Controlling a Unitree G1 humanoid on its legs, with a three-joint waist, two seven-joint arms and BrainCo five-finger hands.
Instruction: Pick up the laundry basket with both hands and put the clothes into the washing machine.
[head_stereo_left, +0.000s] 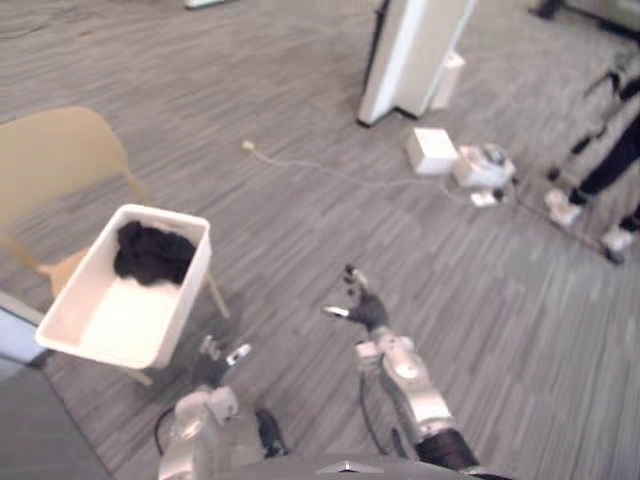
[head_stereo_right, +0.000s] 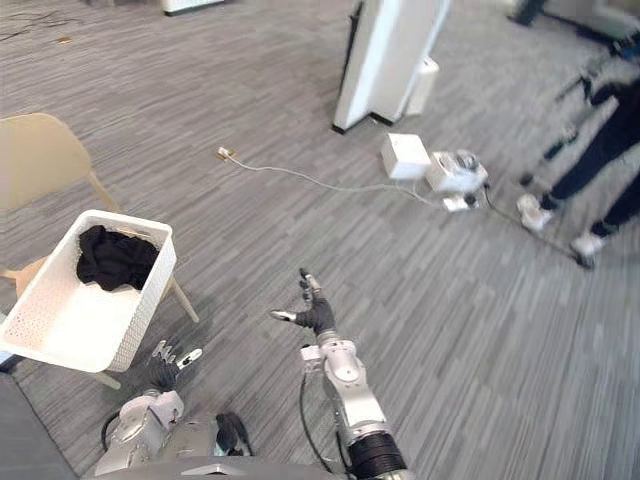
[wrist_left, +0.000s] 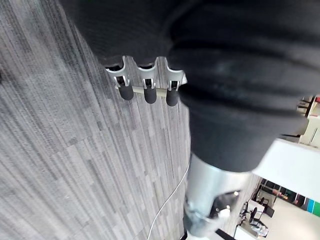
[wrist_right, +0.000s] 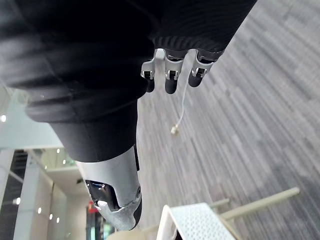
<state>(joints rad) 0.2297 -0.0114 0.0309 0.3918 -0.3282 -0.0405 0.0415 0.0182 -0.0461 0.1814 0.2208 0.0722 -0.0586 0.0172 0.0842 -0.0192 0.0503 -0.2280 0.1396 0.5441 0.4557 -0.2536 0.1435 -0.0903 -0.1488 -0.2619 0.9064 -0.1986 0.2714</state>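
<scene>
A white perforated laundry basket (head_stereo_right: 130, 325) sits on the seat of a tan chair (head_stereo_left: 45, 160) at the left, with dark clothes (head_stereo_right: 115, 258) heaped in its far end. My left hand (head_stereo_right: 165, 372) hangs low just right of the basket's near corner, fingers relaxed and empty, not touching it. My right hand (head_stereo_right: 313, 312) is held out over the floor in the middle, well right of the basket, fingers straight and spread, holding nothing. The basket's rim (wrist_right: 192, 220) and a chair leg show in the right wrist view.
A white upright panel (head_stereo_left: 410, 55) stands at the back. A white box (head_stereo_left: 432, 150) and a small device (head_stereo_left: 483, 165) lie on the grey floor in front of it, with a white cable (head_stereo_left: 330, 175) trailing left. A person's legs and shoes (head_stereo_left: 600, 185) are at the far right.
</scene>
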